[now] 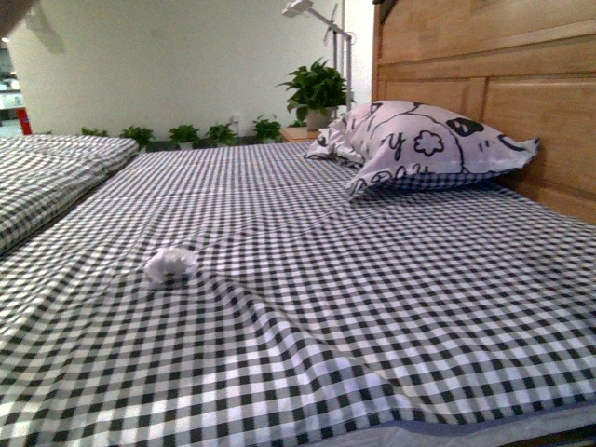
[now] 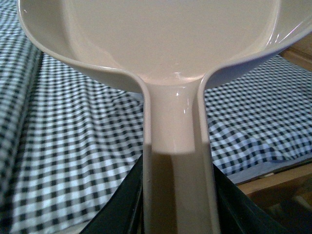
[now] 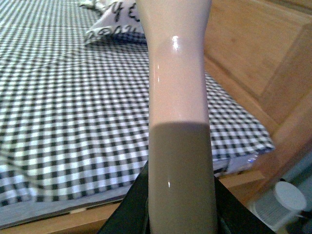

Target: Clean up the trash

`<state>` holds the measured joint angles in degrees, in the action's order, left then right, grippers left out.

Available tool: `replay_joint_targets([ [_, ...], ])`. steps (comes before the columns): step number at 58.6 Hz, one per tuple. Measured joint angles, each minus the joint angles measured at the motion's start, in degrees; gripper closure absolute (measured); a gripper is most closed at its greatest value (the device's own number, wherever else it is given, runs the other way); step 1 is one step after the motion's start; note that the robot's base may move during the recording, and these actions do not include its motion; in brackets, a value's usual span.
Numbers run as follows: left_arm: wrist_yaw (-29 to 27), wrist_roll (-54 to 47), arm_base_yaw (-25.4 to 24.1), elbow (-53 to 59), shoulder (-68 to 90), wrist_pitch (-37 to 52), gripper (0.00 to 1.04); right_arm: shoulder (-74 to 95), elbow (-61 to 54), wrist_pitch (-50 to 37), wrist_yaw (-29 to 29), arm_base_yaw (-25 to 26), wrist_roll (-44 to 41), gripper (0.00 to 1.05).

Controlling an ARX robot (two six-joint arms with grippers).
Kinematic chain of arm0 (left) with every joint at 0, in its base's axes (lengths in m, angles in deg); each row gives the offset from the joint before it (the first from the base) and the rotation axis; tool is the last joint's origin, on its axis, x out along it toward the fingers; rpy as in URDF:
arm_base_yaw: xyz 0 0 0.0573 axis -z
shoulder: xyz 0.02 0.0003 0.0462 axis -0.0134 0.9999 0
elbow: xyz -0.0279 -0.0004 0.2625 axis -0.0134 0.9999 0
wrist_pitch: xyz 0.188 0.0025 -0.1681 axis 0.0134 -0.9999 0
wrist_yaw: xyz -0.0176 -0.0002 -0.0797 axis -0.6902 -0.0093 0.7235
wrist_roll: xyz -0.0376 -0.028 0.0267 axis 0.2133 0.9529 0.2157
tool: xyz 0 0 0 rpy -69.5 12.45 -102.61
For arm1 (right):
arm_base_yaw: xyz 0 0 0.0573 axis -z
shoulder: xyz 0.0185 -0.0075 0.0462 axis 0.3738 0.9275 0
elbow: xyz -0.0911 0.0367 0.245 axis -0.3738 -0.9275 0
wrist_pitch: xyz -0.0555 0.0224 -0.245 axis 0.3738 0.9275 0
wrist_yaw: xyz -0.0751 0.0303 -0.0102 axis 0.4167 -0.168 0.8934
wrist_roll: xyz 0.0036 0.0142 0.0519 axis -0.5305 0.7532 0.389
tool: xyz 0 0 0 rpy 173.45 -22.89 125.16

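Observation:
The trash (image 1: 170, 264), a small crumpled white wad, lies on the checked bed sheet (image 1: 354, 307) at the left of the front view; neither arm shows there. In the left wrist view my left gripper (image 2: 178, 209) is shut on the handle of the pale pink dustpan (image 2: 165, 44), whose scoop spreads out above the sheet. The dark fingers (image 2: 122, 204) press both sides of the handle. In the right wrist view my right gripper (image 3: 180, 204) is shut on the pale handle of the brush (image 3: 178, 73); its bristles are out of view.
A patterned pillow (image 1: 419, 144) leans on the wooden headboard (image 1: 494, 74) at the back right. Potted plants (image 1: 317, 93) stand behind the bed. A second checked bed (image 1: 47, 177) lies to the left. A white round object (image 3: 287, 197) sits on the floor beside the bed frame.

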<state>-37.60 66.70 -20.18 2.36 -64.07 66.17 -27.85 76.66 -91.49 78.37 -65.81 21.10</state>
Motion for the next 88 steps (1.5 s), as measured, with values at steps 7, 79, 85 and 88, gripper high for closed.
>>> replay_joint_targets([
  [7, -0.11, 0.09, -0.11, 0.00, 0.02, 0.00, 0.77, 0.04, 0.00, 0.00, 0.04, -0.11, 0.00, 0.86],
  [79, 4.50, -56.94, -6.36, -31.10, 69.79, -2.97, 0.77, -0.17, 0.00, 0.00, 0.52, 0.11, 0.04, 0.86],
  [85, 4.09, -58.07, -6.08, -33.00, 72.37, -4.66, 0.77, -0.17, 0.00, 0.00, 0.52, 0.11, 0.04, 0.86],
  [88, 4.11, -58.21, -5.95, -33.77, 73.57, -4.55, 0.77, -0.17, 0.00, 0.00, 0.50, 0.11, 0.02, 0.86],
])
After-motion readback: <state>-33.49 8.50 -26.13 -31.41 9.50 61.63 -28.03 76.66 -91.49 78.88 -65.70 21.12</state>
